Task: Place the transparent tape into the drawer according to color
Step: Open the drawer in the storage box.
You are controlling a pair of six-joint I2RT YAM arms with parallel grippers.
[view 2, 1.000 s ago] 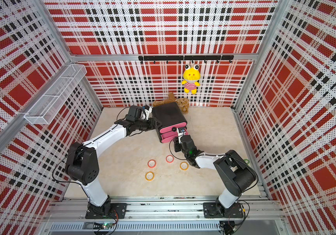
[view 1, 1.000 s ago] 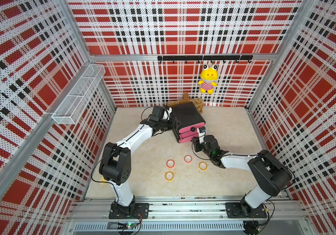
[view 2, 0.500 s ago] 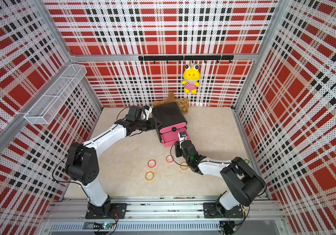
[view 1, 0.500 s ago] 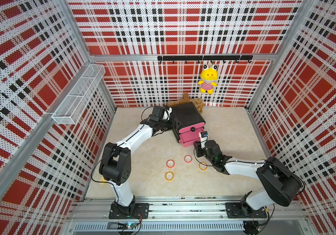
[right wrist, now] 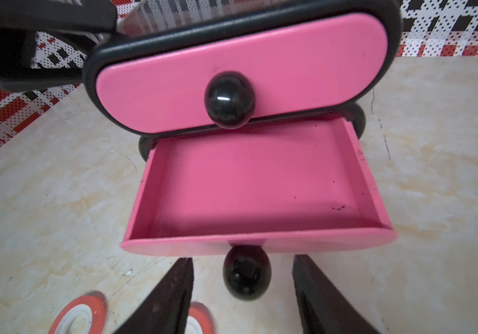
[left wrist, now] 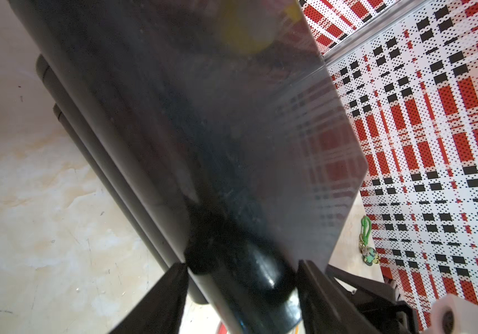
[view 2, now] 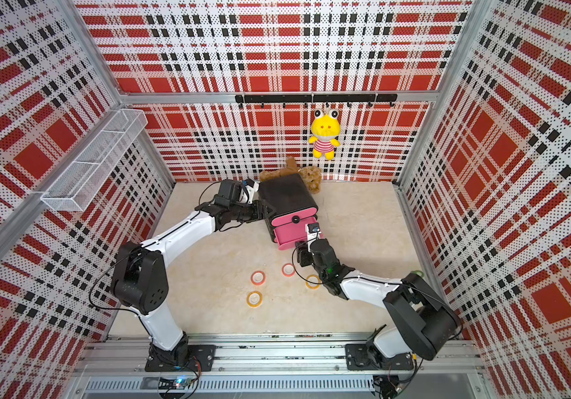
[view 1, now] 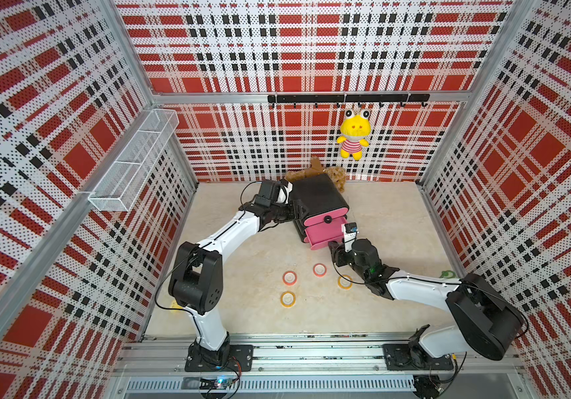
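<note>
The right gripper [right wrist: 242, 258] stands with jaws apart, flanking the round black knob [right wrist: 246, 271] of the pulled-out pink drawer [right wrist: 261, 185] at the bottom centre of the right wrist view. That drawer is empty, and the pink-fronted top drawer [right wrist: 290, 66] above it is closed.

The left gripper [left wrist: 242, 264] straddles an edge of the small black rounded cabinet [view 1: 318, 197] — whether it presses cannot be told.

Four flat tape rings [view 1: 319, 269] lie on the beige floor [view 1: 242, 269] below the cabinet in a top view: a red-orange pair [view 1: 290, 277] and a yellow-orange pair [view 1: 288, 299]. No purple ones show. Sorting looks far from finished — these four remain to be stowed.
</note>
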